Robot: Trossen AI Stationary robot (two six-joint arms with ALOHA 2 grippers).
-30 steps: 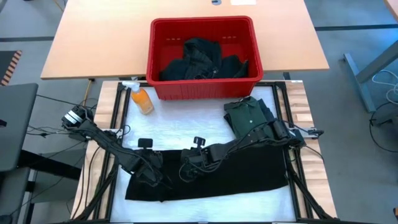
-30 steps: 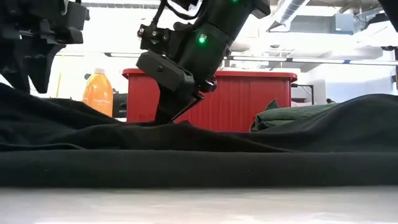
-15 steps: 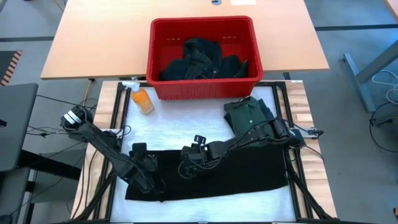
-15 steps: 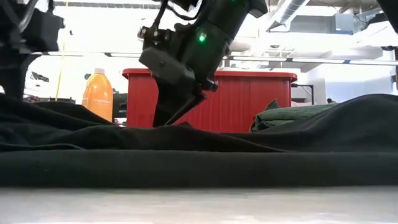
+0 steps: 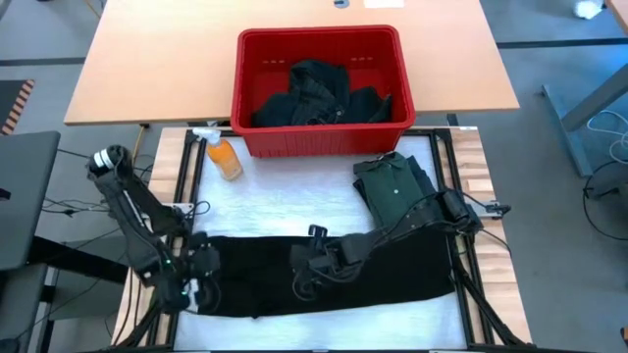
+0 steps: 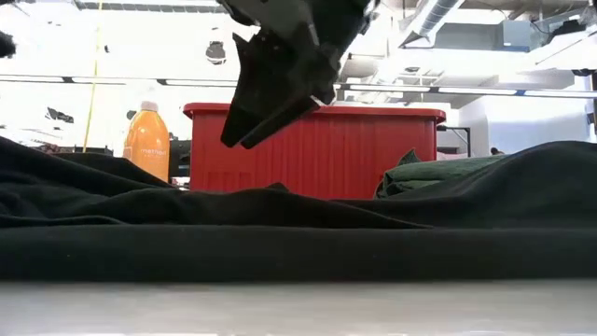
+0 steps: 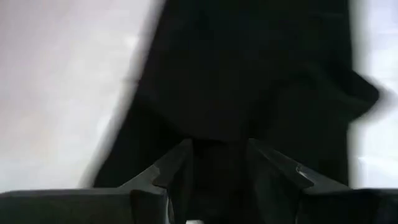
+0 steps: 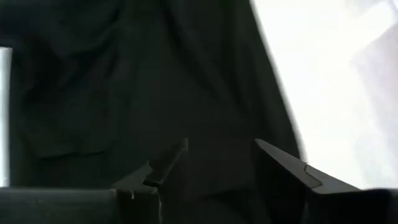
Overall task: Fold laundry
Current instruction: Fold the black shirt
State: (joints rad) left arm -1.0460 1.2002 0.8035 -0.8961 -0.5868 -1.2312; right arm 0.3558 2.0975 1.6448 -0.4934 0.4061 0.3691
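A long black garment [image 5: 373,275] lies spread flat across the near part of the white table top, and it fills the front of the low view [image 6: 298,233]. My left gripper [image 5: 196,284] is over its left end, fingers apart, with black cloth [image 7: 249,74] beyond them. My right gripper [image 5: 302,282] hangs open above the garment's middle, clear of the cloth in the low view [image 6: 238,138]. A folded green shirt [image 5: 392,186] rests on the table at the far right. More dark laundry [image 5: 319,88] lies in the red basket [image 5: 319,36]. My left gripper [image 7: 217,165] stands with its fingers parted over the black garment's left end. I cannot tell whether the fingertips touch the cloth.
An orange bottle [image 5: 225,159] stands at the far left, beside the basket's left corner. The basket spans the far edge of the work area. Bare white table top [image 5: 285,206] lies between the basket and the black garment. Cables run along the table's left side.
My right gripper has opened, let go of the black garment's middle and risen clear of it, leaving a small ridge in the cloth. My left gripper has swung toward the table's left edge and turned, ending over the garment's left end.
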